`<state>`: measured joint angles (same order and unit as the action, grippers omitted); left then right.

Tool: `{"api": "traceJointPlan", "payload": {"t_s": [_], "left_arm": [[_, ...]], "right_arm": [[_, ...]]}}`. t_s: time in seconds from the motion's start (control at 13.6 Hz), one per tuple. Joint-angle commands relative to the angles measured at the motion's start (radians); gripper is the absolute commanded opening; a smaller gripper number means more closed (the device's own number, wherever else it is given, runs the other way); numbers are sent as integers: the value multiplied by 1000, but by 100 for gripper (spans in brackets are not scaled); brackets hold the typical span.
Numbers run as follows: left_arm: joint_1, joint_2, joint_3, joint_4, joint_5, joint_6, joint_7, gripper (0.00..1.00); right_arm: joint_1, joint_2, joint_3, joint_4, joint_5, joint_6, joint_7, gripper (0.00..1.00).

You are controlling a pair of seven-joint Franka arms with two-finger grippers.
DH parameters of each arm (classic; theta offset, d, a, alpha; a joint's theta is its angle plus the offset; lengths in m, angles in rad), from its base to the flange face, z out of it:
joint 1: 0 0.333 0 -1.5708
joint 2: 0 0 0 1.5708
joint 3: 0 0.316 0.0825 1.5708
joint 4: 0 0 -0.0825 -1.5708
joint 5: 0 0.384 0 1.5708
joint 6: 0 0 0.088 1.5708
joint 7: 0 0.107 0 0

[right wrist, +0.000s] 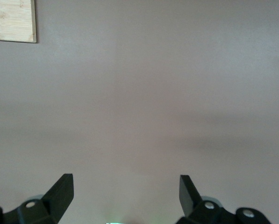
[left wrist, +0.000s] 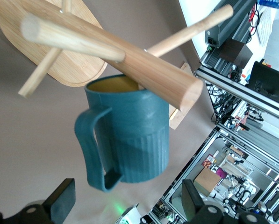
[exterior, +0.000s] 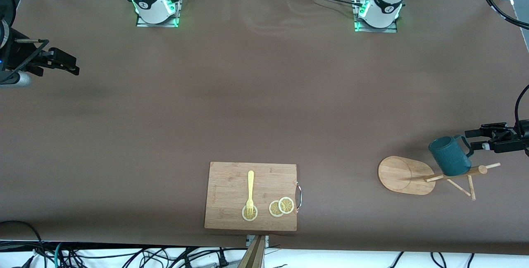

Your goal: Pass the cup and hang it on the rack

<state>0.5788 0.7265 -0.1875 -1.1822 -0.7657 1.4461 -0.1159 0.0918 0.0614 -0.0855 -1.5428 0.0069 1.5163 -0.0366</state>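
Observation:
The bamboo rack point(exterior: 405, 175) stands toward the left arm's end of the table, with its pole point(exterior: 458, 173) and thin pegs. The dark teal cup point(exterior: 449, 156) sits against the top of the pole. In the left wrist view the cup point(left wrist: 130, 135) has the pole point(left wrist: 130, 60) across its mouth. A peg seems to enter its yellowish inside. No peg passes through its handle point(left wrist: 90, 149). My left gripper point(exterior: 472, 139) is open and empty, just off the handle; the left wrist view also shows it point(left wrist: 127, 205). My right gripper point(exterior: 68, 63) is open and empty over bare table, and the right wrist view shows it too point(right wrist: 125, 196).
A rectangular bamboo cutting board point(exterior: 231, 177) lies near the front edge, mid-table, with a yellow fork point(exterior: 250, 191) and lemon slices point(exterior: 282, 207) on it. Its corner shows in the right wrist view point(right wrist: 12, 19). Cables hang along the table edges.

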Motion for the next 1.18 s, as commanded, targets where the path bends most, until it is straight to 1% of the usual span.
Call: {"api": "traceJointPlan", "payload": {"t_s": [0.0, 0.15, 0.22, 0.29, 0.44, 0.66, 0.88, 0.96, 1.1], "left_arm": [[-11, -27, -27, 62, 145, -38, 37, 100], [-48, -96, -44, 33, 321, -39, 155, 100], [-65, -133, -46, -2, 420, -30, 233, 100], [-79, -171, -46, -40, 480, -12, 272, 100], [-117, -237, -46, -98, 570, 13, 275, 100], [-249, -334, -46, -164, 762, 45, 268, 100], [-347, -436, -52, -232, 838, 69, 262, 100], [-364, -453, -55, -228, 848, 71, 262, 100], [-413, -469, -61, -218, 868, 76, 265, 100]], "right_arm": [[-14, -9, 10, 6, 18, -15, -9, 100], [-14, -9, 10, 6, 18, -15, -9, 100], [-14, -9, 10, 6, 18, -13, -9, 100], [-14, -9, 10, 6, 16, -15, -9, 100], [-14, -9, 9, 6, 16, -16, -12, 100], [-14, -9, 10, 6, 13, -16, -17, 100], [-11, -11, 16, 6, 10, -10, -16, 100], [-9, -11, 33, 6, 5, -10, -9, 100], [-9, -12, 41, 6, 2, -11, -5, 100]]}}
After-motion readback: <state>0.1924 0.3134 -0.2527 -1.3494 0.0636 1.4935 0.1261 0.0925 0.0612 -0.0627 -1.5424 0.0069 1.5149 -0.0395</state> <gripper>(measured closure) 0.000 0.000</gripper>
